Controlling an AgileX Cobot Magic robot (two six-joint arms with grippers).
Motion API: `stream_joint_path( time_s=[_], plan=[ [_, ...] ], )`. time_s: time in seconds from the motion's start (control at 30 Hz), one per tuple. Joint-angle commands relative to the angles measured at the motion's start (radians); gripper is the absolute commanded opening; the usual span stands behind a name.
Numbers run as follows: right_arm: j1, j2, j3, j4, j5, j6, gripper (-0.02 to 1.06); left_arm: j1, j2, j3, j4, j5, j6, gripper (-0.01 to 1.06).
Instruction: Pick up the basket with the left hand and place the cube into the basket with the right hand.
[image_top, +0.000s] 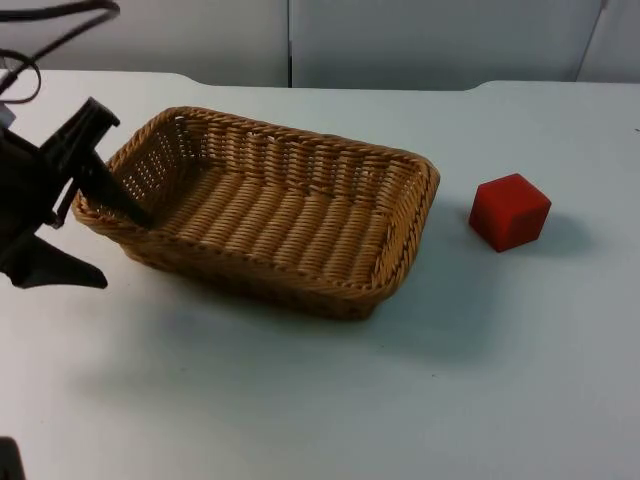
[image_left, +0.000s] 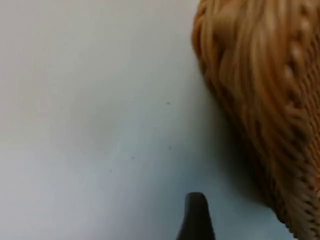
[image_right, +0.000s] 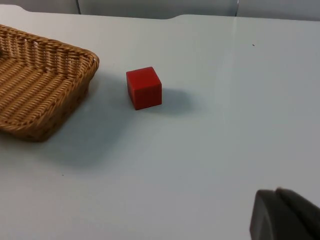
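Left gripper (image_top: 105, 215) at the basket's (image_top: 300, 215) left short rim, jaws part open astride the rim, one finger inside, not closed. Basket sits on the tabletop (image_top: 400, 400). Red cube (image_top: 510, 211) on the tabletop right of the basket, apart. Right gripper (image_right: 285, 217) well back from the cube; jaws shut, empty.

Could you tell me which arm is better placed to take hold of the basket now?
The left. Its gripper is open at the basket rim's left end, one finger inside the wall. The cube sits apart on the table.
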Motion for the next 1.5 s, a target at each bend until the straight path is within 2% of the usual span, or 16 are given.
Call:
stream_joint_path(
  time_s=[0.0,0.1,0.33,0.47,0.6,1.0,1.07,1.1,1.13,1.17,1.23,1.27,1.47],
  plan=[
    [0.0,-0.003,0.005,0.0,-0.008,-0.008,0.0,-0.008,0.017,-0.004,-0.019,0.011,-0.003,0.61],
    [0.0,-0.003,0.005,0.0,-0.008,-0.008,0.0,-0.008,0.036,-0.004,-0.051,0.011,0.011,0.61],
    [0.0,-0.003,0.005,0.0,-0.008,-0.008,0.0,-0.008,0.069,-0.008,-0.192,0.024,0.136,0.61],
    [0.0,-0.003,0.005,0.0,-0.008,-0.008,0.0,-0.019,0.077,-0.017,-0.209,0.012,0.136,0.61],
    [0.0,-0.003,0.005,0.0,-0.008,-0.008,0.0,-0.062,0.081,-0.05,-0.238,-0.052,0.136,0.61],
    [0.0,-0.003,0.005,0.0,-0.008,-0.008,0.0,-0.122,0.16,-0.105,-0.355,-0.111,0.136,0.6],
    [0.0,-0.003,0.005,0.0,-0.008,-0.008,0.0,-0.122,0.165,-0.105,-0.357,-0.147,0.136,0.54],
    [0.0,-0.003,0.005,0.0,-0.008,-0.008,0.0,-0.122,0.165,-0.105,-0.355,-0.166,0.136,0.48],
    [0.0,-0.003,0.005,0.0,-0.008,-0.008,0.0,-0.122,0.163,-0.105,-0.355,-0.173,0.136,0.37],
    [0.0,-0.003,0.005,0.0,-0.008,-0.008,0.0,-0.122,0.163,-0.105,-0.355,-0.173,0.136,0.37],
    [0.0,-0.003,0.005,0.0,-0.008,-0.008,0.0,-0.122,0.161,-0.105,-0.355,-0.181,0.136,0.07],
    [0.0,-0.003,0.005,0.0,-0.008,-0.008,0.0,-0.122,0.155,-0.105,-0.357,-0.19,0.145,0.0],
    [0.0,-0.003,0.005,0.0,-0.008,-0.008,0.0,-0.122,0.106,-0.105,-0.386,-0.199,0.155,0.0]
  ],
)
